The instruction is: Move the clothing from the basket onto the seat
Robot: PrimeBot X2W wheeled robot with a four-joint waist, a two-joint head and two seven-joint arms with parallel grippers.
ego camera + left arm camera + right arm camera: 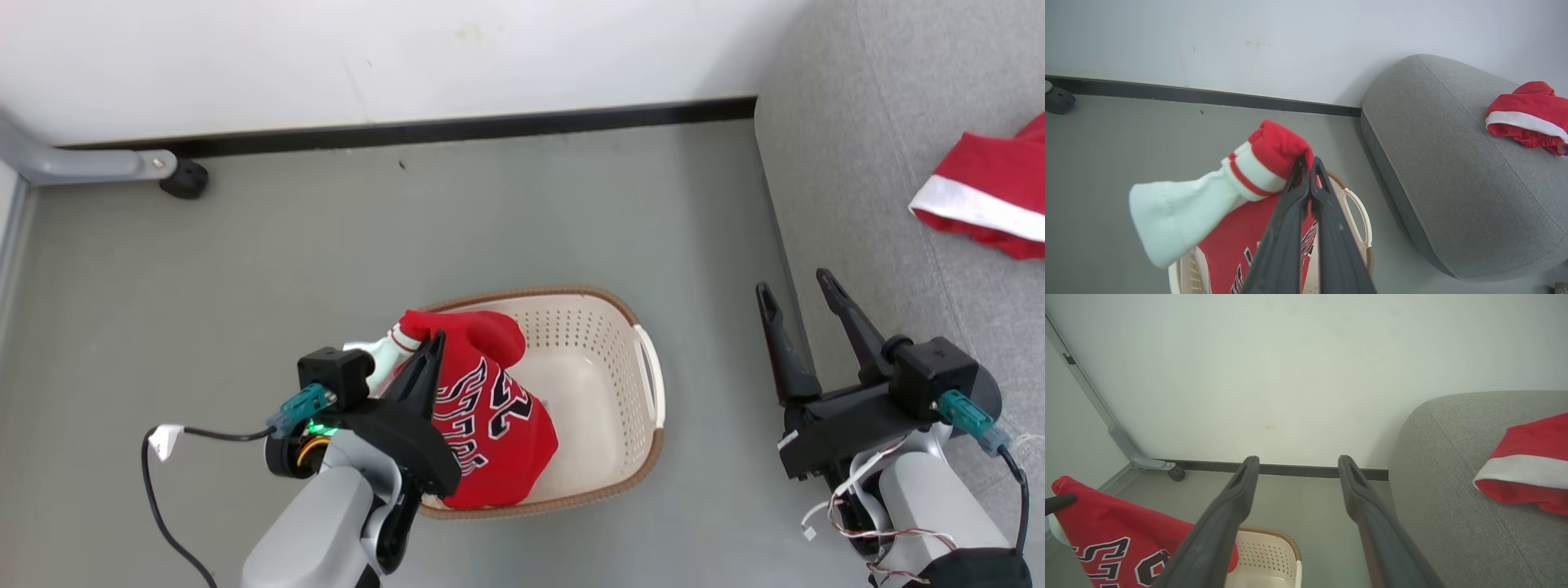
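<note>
Progress: about half, by judgement. Item one, striped garment (992,200): red cloth with a broad white band, soft and crumpled, lying on the seat (849,163) beyond the right hand (793,284) and to its outer side; counted as delivered. Item two, jersey (490,416): red, smooth-looking fabric with black-and-white lettering and number, plus a white ribbed trim (1180,208) edged in red. It is pinched at a bunched fold by the left hand (1306,163), fingers pressed together on the cloth. It hangs limp below the fingertips, its lower part draping into the basket (588,327), so it is not yet clear of it. Basket: cream plastic, perforated walls, brown woven-look rim, white side handles, rounded outline; directly under the left hand, otherwise bare inside. Seat: grey upholstery, rounded edges, stitched seams; just beside the right hand, well apart from the left. Right hand: fingers spread wide, holding nothing, above the floor (408,229). Outstanding: carry the jersey across to the seat and release it.
</note>
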